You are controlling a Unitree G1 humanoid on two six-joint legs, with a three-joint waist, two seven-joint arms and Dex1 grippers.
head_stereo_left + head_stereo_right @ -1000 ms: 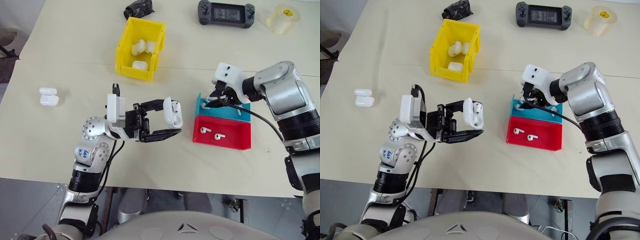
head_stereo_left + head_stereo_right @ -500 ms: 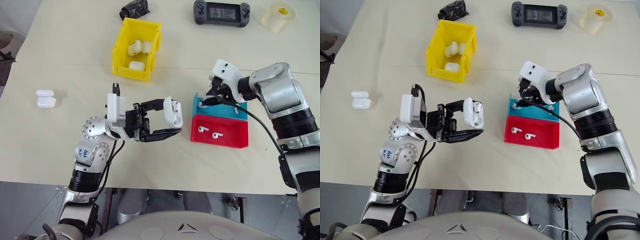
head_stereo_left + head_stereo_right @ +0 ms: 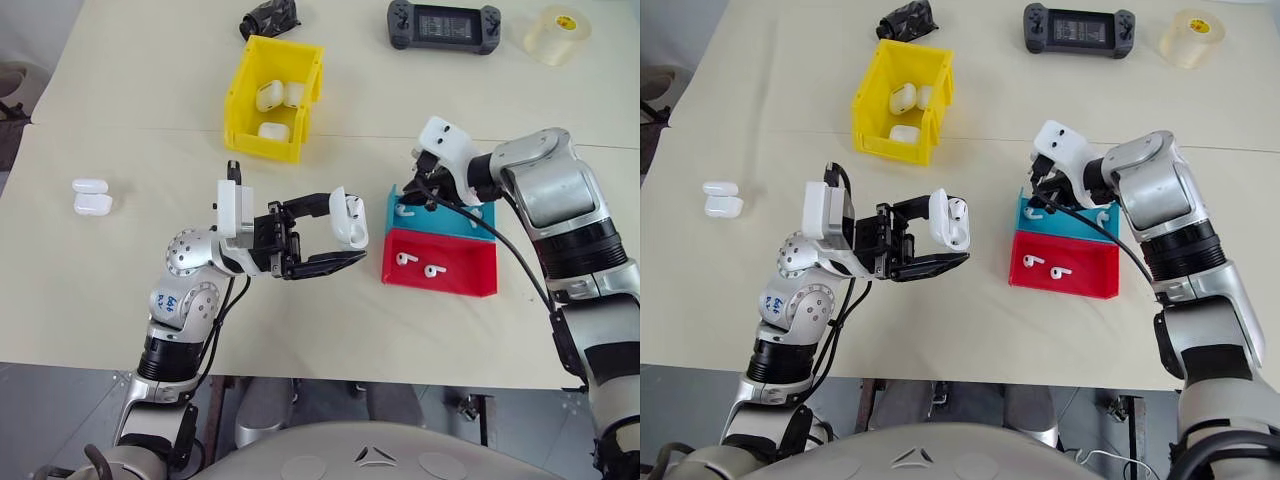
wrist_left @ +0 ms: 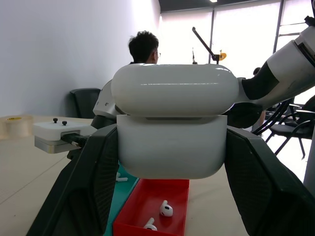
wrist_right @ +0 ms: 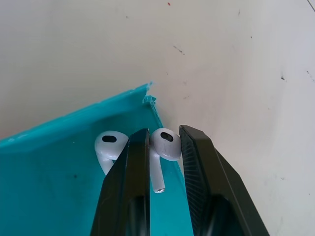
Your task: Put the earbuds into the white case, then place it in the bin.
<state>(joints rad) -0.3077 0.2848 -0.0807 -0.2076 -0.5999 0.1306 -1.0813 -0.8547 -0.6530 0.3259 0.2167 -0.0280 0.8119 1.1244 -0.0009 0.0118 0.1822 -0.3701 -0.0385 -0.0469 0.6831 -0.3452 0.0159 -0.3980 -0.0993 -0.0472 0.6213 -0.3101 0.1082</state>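
The right hand [image 5: 160, 147] reached into the far-left corner of the shallow teal plastic tray [image 5: 59, 187], its fingers closed on one small glossy white earbud [image 5: 165, 142], stem pointing back along them; a second lay just beside. Left of the tray, the left hand [image 3: 335, 240] clamped the pebble-shaped white case [image 3: 349, 218] above the surface, lid raised.

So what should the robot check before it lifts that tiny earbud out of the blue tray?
1. Right gripper jaws closed on one earbud: ok.
2. Second earbud in the blue tray left outside the jaws: ok.
3. Left gripper holding the white case above the table: ok.
4. Case lid open to take the earbud: ok.
5. Yellow bin has room: ok, three cases inside, space left.
6. Grip firm enough to lift: cannot tell.
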